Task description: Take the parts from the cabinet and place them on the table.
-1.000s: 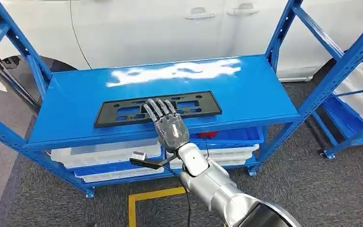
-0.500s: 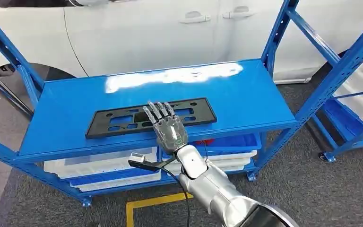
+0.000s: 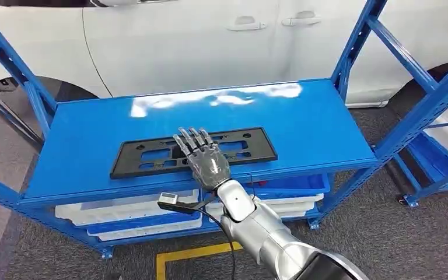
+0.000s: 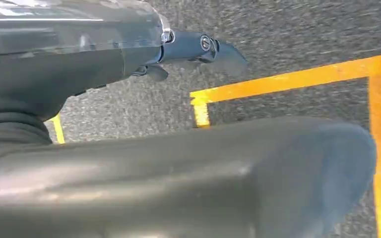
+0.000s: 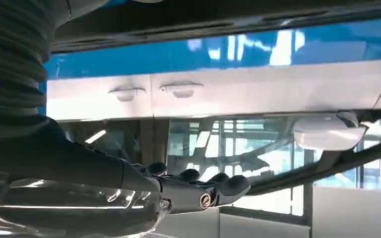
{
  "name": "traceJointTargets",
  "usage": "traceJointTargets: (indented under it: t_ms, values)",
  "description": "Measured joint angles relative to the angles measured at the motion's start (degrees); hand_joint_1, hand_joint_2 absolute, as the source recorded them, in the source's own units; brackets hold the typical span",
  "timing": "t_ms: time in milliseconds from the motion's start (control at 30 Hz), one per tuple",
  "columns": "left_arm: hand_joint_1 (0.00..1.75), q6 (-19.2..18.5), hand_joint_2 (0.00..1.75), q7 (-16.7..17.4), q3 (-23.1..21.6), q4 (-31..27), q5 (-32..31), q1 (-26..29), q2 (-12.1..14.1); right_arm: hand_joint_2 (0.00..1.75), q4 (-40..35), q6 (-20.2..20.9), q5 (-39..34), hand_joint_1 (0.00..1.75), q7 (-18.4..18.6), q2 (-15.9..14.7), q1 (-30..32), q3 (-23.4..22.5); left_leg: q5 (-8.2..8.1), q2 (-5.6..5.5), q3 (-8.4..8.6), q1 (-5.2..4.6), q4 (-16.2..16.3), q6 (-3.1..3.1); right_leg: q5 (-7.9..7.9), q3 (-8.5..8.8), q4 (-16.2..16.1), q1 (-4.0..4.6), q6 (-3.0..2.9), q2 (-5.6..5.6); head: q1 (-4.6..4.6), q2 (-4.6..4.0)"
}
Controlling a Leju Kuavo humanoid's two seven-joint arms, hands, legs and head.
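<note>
A white car body [image 3: 198,41] is seen beyond the right hand, behind the shelving. The blue steel shelf unit [image 3: 326,125] stands directly ahead of the hand, its top deck glossy and likely slippery.

The long flat black plastic plate holder [image 3: 146,156], pierced with slots, is laid flat on that deck, under and to either side of the fingers. It is judged light and fairly stiff, though thin enough to flex along its length. Lying flush on smooth metal, it offers little to grasp from above; the near long edge, just ahead of the palm, is judged the best place, perhaps after being drawn to the shelf lip.

The right hand [image 3: 205,157] is held flat with fingers spread over the middle of the holder; nothing is gripped, and contact cannot be confirmed.

Below the hand, white and blue shallow plastic trays [image 3: 128,204] are stacked on the lower shelf; a small red item [image 3: 258,176] is glimpsed there, otherwise contents are hidden.

The left hand [image 4: 198,47] is seen hanging over the grey carpet; it is open.
</note>
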Motion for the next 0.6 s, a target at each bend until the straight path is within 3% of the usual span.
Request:
traceJointTargets:
  t_ms: [100, 133, 167, 200, 267, 300, 333, 367, 433, 467, 500, 600]
  values:
    - [0.0, 0.0, 0.0, 0.0, 0.0, 0.0, 0.0, 0.1, 0.0, 1.75, 0.0, 0.0, 0.1, 0.0, 0.2, 0.0, 0.0, 0.4, -0.32, 0.15, 0.35, 0.16, -0.6, -0.98, -0.51, -0.05, 0.3, 0.22, -0.78, 0.3, -0.02, 0.0]
    - [0.0, 0.0, 0.0, 0.0, 0.0, 0.0, 0.0, 0.0, 0.0, 1.75, 0.0, 0.0, 0.1, 0.0, 0.2, 0.0, -0.1, 0.4, -0.82, 0.22, 0.32, 0.24, -0.3, -1.39, -0.37, 0.62, -0.4, -0.45, -1.19, 0.27, -0.02, 0.0]
    - [0.0, -0.1, 0.0, -0.1, 0.0, 0.0, 0.0, -0.1, 0.0, 1.75, 0.0, 0.0, 0.1, 0.0, 0.2, 0.0, -0.1, 0.5, -1.45, 0.26, 0.07, 0.25, 1.2, -1.58, -0.63, 1.2, -0.6, -0.45, -1.57, 0.2, -0.02, 0.0]
    - [0.0, -0.2, 0.0, -0.1, 0.0, 0.0, 0.0, -0.1, 0.0, 1.75, 0.0, 0.0, 0.1, 0.0, 0.2, 0.0, -0.1, 0.7, -3.12, 0.25, -1.65, 0.25, 4.7, -1.73, -0.85, 1.48, -0.6, -0.46, -1.9, 0.06, -0.02, 0.0]
    - [0.0, -0.4, 0.0, -0.1, -0.1, 0.0, 0.0, 0.0, 0.0, 1.75, 0.0, 0.0, 0.1, 0.0, 0.2, 0.1, 0.0, 0.9, -6.72, 0.26, -7.0, 0.49, 14.1, -2.12, -1.27, 1.86, -0.6, -0.33, -2.07, 0.07, -0.02, 0.0]
    - [0.0, -0.4, 0.0, -0.1, -0.1, 0.0, 0.0, 0.2, 0.0, 1.75, 0.1, 0.0, 0.1, 0.0, 0.2, 0.0, 0.3, 1.0, -7.34, 0.26, -9.55, 0.51, 17.9, -2.23, -1.52, 2.07, -0.6, -0.27, -2.09, 0.12, -0.02, 0.0]
    - [0.0, -0.4, 0.0, -0.2, -0.1, 0.0, 0.0, 0.3, 0.0, 1.75, 0.1, 0.0, 0.2, 0.0, 0.2, 0.0, 0.4, 1.2, -6.23, 0.26, -10.5, 0.51, 18.3, -2.23, -1.77, 2.42, -0.6, -0.26, -2.08, 0.2, -0.02, 0.0]
    - [0.0, -0.4, 0.0, -0.2, -0.1, 0.0, 0.0, 0.3, 0.0, 1.75, 0.0, 0.0, 0.2, 0.0, 0.2, 0.0, 0.5, 1.4, -3.94, 0.26, -9.89, 0.51, 16.0, -2.17, -2.09, 2.92, -0.6, -0.26, -2.0, 0.3, -0.02, 0.0]
    - [0.0, -0.4, 0.0, -0.2, -0.1, 0.0, 0.0, 0.3, 0.0, 1.75, -0.1, 0.0, 0.3, 0.0, 0.3, 0.0, 0.5, 1.8, 2.44, 0.27, -5.75, 0.51, 6.0, -1.78, -2.89, 4.14, -0.6, -0.27, -1.72, 0.39, -0.02, 0.0]
    - [0.0, -0.5, 0.0, -0.2, -0.1, 0.0, 0.0, 0.2, 0.0, 1.75, -0.2, 0.0, 0.3, 0.0, 0.3, 0.0, 0.5, 2.0, 4.59, 0.29, -4.08, 0.5, 1.5, -1.47, -3.26, 4.39, -0.6, -0.26, -1.48, 0.41, -0.02, 0.0]
    - [0.0, -0.5, 0.0, -0.1, -0.2, 0.0, 0.0, 0.1, 0.0, 1.75, -0.3, 0.0, 0.3, 0.0, 0.7, 0.1, 0.4, 2.4, 3.45, 0.24, -2.96, 0.1, -0.1, -1.32, -3.59, 4.28, -0.3, 0.21, -1.02, 0.58, -0.02, 0.0]
    - [0.0, -0.5, 0.0, -0.1, -0.2, 0.0, 0.0, 0.1, -0.1, 1.75, -0.8, 0.0, 0.3, 0.0, 1.6, 0.0, 0.4, 4.0, 2.97, 0.11, -3.32, -0.04, 0.0, -0.44, -3.76, 4.27, -0.6, 0.03, -0.27, 0.64, -0.02, 0.0]
